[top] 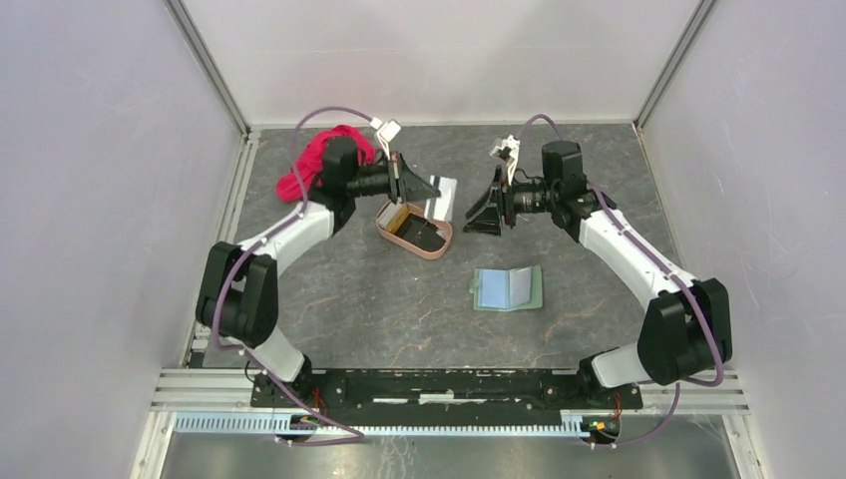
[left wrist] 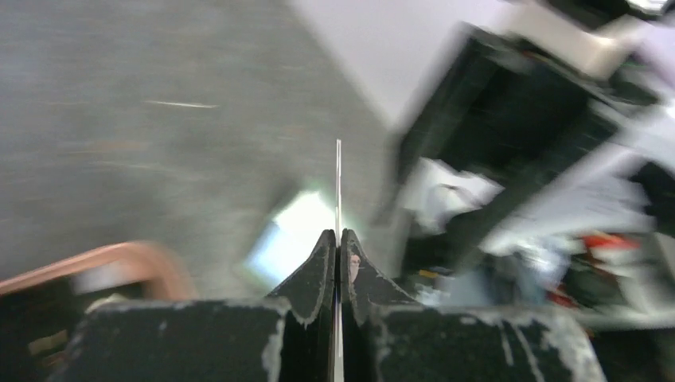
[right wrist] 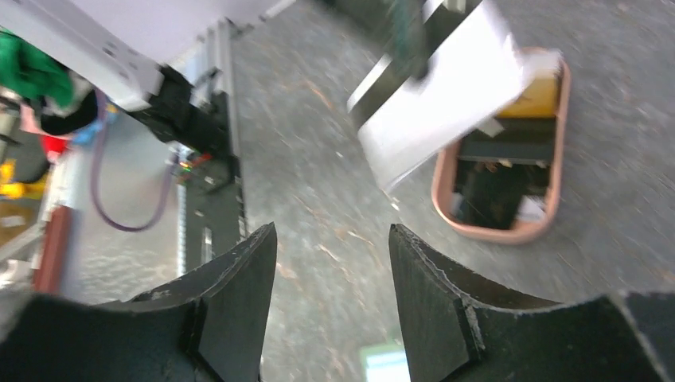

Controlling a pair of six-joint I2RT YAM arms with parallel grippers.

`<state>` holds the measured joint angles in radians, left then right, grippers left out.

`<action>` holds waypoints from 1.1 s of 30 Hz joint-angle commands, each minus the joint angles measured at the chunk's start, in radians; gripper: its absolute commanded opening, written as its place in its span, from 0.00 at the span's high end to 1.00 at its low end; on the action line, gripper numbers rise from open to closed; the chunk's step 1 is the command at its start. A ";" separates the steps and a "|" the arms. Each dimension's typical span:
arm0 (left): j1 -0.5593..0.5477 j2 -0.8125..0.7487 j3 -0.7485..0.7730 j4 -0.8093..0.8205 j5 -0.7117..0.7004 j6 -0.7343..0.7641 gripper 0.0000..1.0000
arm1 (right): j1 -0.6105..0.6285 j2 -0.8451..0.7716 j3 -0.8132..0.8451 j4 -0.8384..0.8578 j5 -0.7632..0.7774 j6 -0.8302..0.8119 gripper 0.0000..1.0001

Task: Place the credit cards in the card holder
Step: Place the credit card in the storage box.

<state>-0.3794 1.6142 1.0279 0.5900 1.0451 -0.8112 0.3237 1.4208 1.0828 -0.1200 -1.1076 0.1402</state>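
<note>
My left gripper point(top: 409, 188) is shut on a silvery-white credit card point(top: 440, 194) and holds it in the air above the table, near the tray's right end. That card shows edge-on point(left wrist: 338, 183) between the shut fingertips point(left wrist: 340, 239), and as a tilted white rectangle point(right wrist: 446, 91) in the right wrist view. My right gripper point(top: 481, 216) faces it from the right, open point(right wrist: 330, 239), with only bare table between its fingers. An orange-gold card point(top: 395, 216) and dark cards point(top: 424, 236) lie in the tray. The card holder point(top: 507, 288) lies open nearer the arms' bases, its pale inside up point(right wrist: 386, 366).
The pinkish-tan oval tray point(top: 391, 233) sits below the left gripper, its rim point(right wrist: 446, 208) also in the right wrist view. A red cloth point(top: 317, 158) lies behind the left arm at the back left. White walls and metal rails enclose the grey table.
</note>
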 commanded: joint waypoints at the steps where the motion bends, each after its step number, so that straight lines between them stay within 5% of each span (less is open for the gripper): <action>1: 0.051 0.046 0.231 -0.960 -0.403 0.756 0.98 | -0.044 -0.019 -0.003 -0.203 0.119 -0.341 0.39; 4: 0.048 0.092 0.252 -1.038 -0.594 0.837 0.98 | -0.097 -0.029 -0.087 -0.167 0.117 -0.382 0.38; 16: -0.034 0.248 0.383 -1.066 -0.878 0.855 0.98 | -0.172 0.038 -0.142 -0.171 0.011 -0.471 0.38; 33: -0.104 0.329 0.467 -1.146 -1.090 0.992 0.85 | -0.188 0.041 -0.173 -0.168 -0.061 -0.498 0.37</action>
<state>-0.4675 1.9358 1.4563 -0.5442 0.0399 0.1070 0.1410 1.4609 0.9100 -0.3088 -1.1248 -0.3321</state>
